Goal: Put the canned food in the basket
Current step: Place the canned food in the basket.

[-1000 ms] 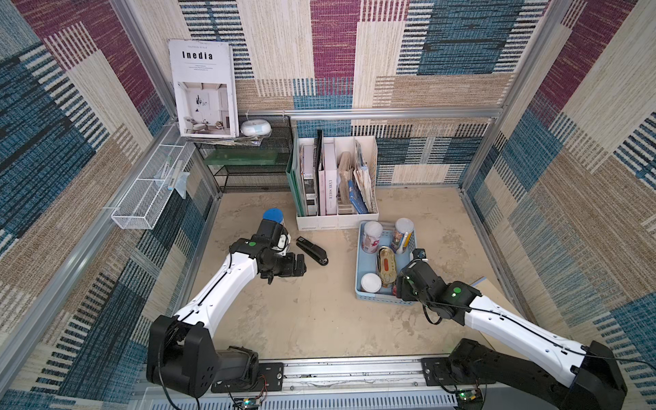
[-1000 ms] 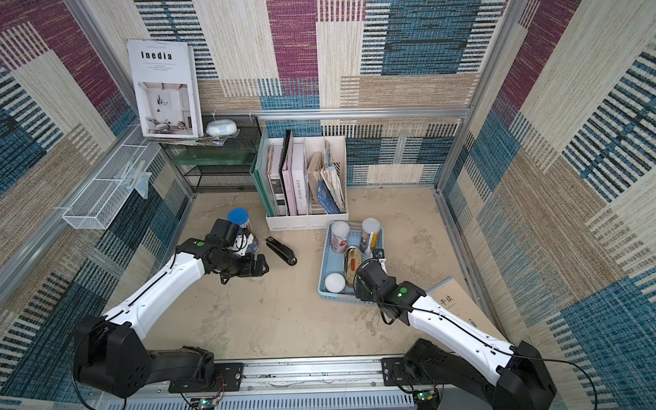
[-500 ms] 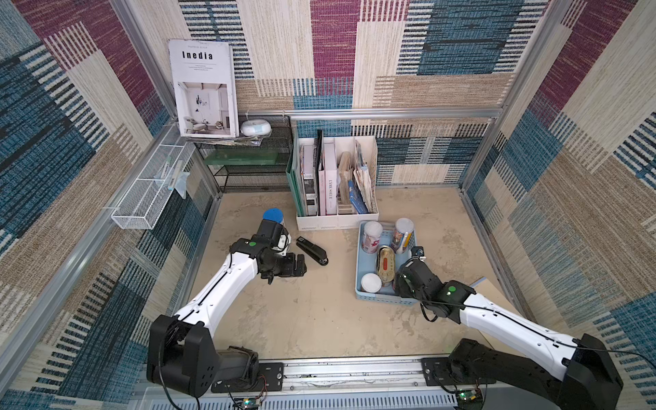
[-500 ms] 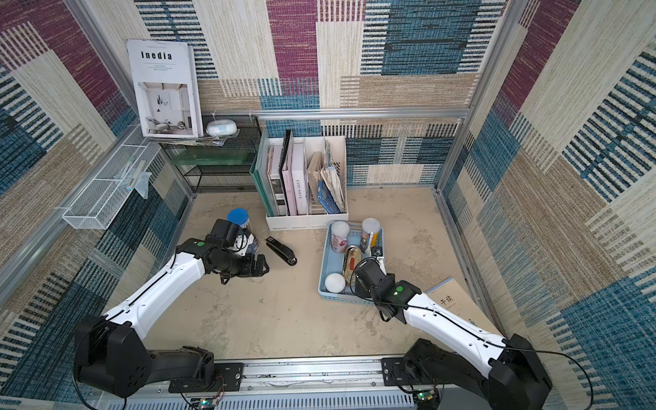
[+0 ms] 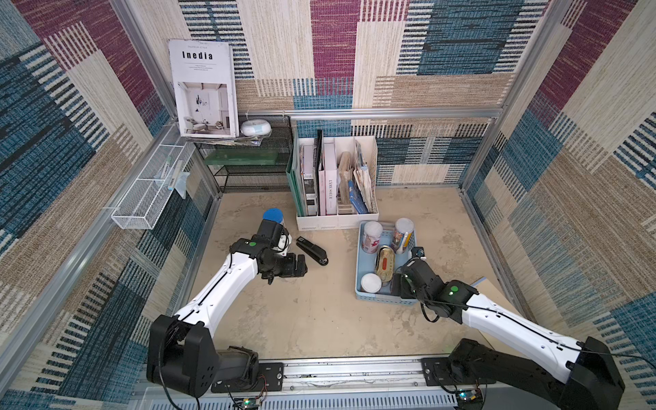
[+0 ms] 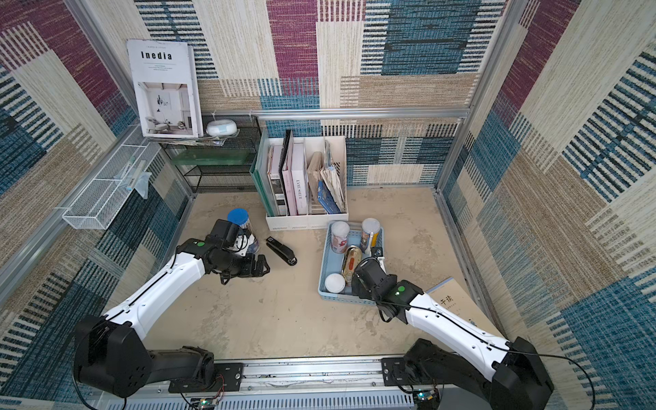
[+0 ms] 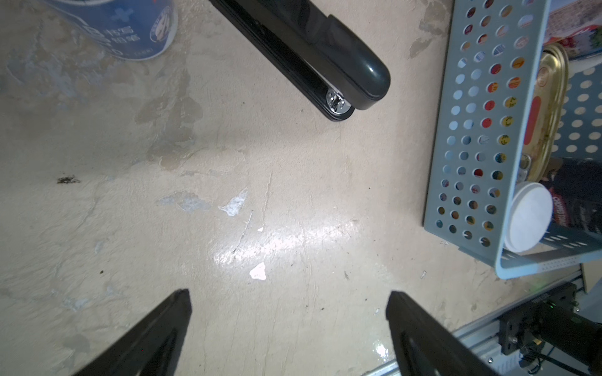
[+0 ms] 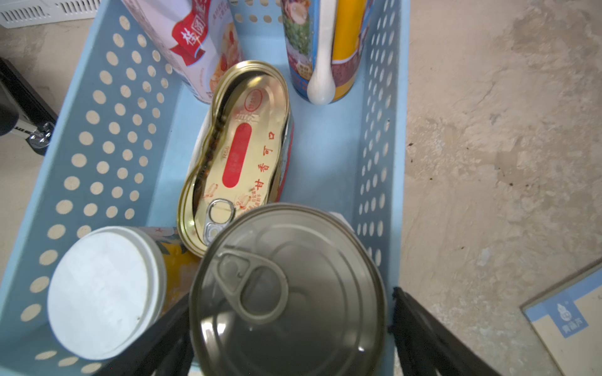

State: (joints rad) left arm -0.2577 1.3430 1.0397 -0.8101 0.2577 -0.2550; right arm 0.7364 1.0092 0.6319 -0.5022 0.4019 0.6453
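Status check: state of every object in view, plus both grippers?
basket: holding all five cans.
steel can: upright in basket, sealed.
gold tin: lid up in basket, sealed.
pink-label can: upright in basket, lidded.
blue-yellow can: upright in basket, lidded.
third white-lidded can: upright in basket, lidded.
right gripper: open, straddling steel can.
left gripper: open, empty.
stapler: closed, lying flat.
blue-capped tube: upright, capped, outside basket.

Patchwork woven walls [image 5: 333, 53] enclose a stained beige floor [image 5: 319, 312].
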